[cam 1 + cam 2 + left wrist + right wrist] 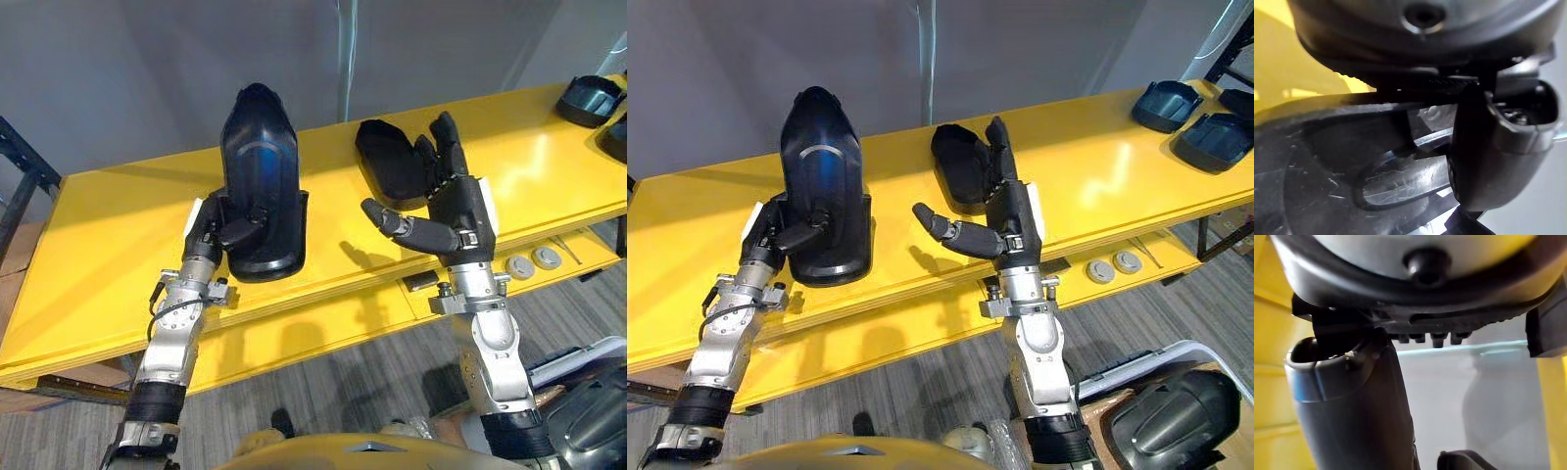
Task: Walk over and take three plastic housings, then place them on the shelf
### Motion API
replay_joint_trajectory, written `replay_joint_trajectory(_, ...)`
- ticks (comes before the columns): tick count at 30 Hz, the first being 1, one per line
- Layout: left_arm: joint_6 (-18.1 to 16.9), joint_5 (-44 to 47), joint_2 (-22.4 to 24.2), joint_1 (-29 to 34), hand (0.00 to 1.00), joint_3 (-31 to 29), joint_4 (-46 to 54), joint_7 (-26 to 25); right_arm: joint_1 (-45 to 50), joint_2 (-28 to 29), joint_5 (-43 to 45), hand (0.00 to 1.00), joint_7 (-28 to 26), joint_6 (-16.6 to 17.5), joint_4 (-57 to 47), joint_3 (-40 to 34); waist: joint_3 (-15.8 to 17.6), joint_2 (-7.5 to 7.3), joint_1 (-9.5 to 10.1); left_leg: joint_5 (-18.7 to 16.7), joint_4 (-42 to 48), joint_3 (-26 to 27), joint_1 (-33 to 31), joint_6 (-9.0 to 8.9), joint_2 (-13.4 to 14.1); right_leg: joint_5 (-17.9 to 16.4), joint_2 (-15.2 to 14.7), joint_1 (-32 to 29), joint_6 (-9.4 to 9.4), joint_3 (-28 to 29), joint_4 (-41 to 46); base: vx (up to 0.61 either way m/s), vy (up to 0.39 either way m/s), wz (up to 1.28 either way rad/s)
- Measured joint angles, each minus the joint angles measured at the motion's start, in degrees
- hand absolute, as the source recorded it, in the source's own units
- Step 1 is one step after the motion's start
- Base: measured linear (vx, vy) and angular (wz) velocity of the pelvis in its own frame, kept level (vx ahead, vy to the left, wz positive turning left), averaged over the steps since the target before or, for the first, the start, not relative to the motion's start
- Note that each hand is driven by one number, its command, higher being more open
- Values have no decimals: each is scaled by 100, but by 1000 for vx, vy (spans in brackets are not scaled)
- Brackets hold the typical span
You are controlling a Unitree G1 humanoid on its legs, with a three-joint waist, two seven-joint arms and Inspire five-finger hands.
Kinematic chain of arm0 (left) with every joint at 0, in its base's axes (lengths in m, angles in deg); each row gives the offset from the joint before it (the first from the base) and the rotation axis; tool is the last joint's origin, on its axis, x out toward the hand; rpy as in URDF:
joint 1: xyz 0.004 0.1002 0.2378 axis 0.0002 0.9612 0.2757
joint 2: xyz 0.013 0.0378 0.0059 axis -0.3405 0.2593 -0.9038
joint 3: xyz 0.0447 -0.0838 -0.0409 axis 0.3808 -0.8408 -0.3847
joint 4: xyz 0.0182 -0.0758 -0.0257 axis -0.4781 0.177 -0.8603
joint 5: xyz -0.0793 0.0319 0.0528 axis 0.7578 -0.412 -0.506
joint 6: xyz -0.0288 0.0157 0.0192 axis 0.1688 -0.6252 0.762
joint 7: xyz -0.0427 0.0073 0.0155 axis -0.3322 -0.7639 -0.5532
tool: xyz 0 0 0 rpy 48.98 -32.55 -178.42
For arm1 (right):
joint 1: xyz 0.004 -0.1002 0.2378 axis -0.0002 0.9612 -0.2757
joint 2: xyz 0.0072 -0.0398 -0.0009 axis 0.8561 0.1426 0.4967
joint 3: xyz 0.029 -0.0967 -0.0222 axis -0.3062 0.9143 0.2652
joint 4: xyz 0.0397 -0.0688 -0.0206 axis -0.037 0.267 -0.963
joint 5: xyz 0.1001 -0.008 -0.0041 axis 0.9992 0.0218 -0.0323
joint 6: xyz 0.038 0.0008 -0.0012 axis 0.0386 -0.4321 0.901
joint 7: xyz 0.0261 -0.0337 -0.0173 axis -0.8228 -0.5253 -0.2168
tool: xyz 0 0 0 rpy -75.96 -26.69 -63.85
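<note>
The tall housing (263, 166) is glossy dark plastic, finely scratched up close, and the yellow table (108, 235) is smooth and shiny, perhaps painted metal.

I saw silver-grey jointed arms (168, 343) with black cuffs. The left hand (208, 235) and right hand (460, 208) were dark, white-edged.

no legible text anywhere
</note>
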Motion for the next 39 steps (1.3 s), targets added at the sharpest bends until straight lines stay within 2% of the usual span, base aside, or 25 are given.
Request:
replay_joint_trajectory(5, 37, 346, 7, -314, 0, 126, -493, -100, -143, -52, 16, 100, -75, -269, 121, 193, 1, -4, -67, 43, -17, 40, 1, 4, 31, 44, 39, -35, -31, 71, -1, -46, 12, -6)
replay_joint_trajectory(10, 162, 566, 27, -774, 0, 165, -1119, -478, -163, -55, 279, 100, -400, -436, 230, 556, 0, -12, -101, 92, -22, 79, -82, -51, 163, 31, 125, -150, -58, 150, -6, -70, -11, -6)
replay_joint_trajectory(13, 351, 578, 29, -1226, 0, 237, -1563, -730, -369, -53, 277, 100, -517, -574, 264, 912, 13, -64, -103, 190, -22, 115, -201, -73, 258, 87, 223, -303, -119, 218, -10, -80, -21, -8)
replay_joint_trajectory(14, 396, 576, 33, -1296, 100, 273, -1627, -768, -386, -50, 278, 100, -537, -574, 263, 937, 21, -78, -101, 198, -22, 118, -203, -77, 270, 95, 237, -307, -130, 223, -12, -62, -37, -4)
replay_joint_trajectory(19, 545, 574, 66, -1566, 100, 399, -1857, -1018, -483, -52, 280, 100, -587, -710, 263, 1076, 45, -172, -100, 240, -22, 126, -225, -97, 327, 159, 301, -309, -163, 237, -96, -16, -10, -1)
replay_joint_trajectory(22, 644, 273, 47, -1650, 100, 505, -2048, -1161, -504, -53, 280, 100, -591, -838, 263, 1128, 48, -173, -122, 257, -21, 143, -231, -76, 327, 190, 306, -316, -156, 256, -109, 0, 1, -2)
replay_joint_trajectory(32, 910, -456, 32, -1876, 100, 657, -2090, -1581, -613, -59, 330, 100, -534, -960, 261, 1246, 63, -175, -132, 272, -20, 175, -232, -109, 393, 207, 387, -321, -169, 291, -186, 0, -1, 0)
replay_joint_trajectory(35, 1024, -452, 36, -1983, 100, 666, -2112, -1804, -613, -58, 335, 100, -541, -992, 260, 1248, 127, -177, -140, 268, -19, 199, -210, -114, 393, 208, 394, -321, -170, 334, -185, 1, -2, -6)
replay_joint_trajectory(39, 1002, -375, 58, -2002, 100, 659, -2169, -2246, -614, -56, 334, 100, -532, -1037, 260, 1314, 139, -183, -156, 258, -16, 218, -192, -129, 390, 226, 410, -310, -174, 361, -192, 6, 0, -3)
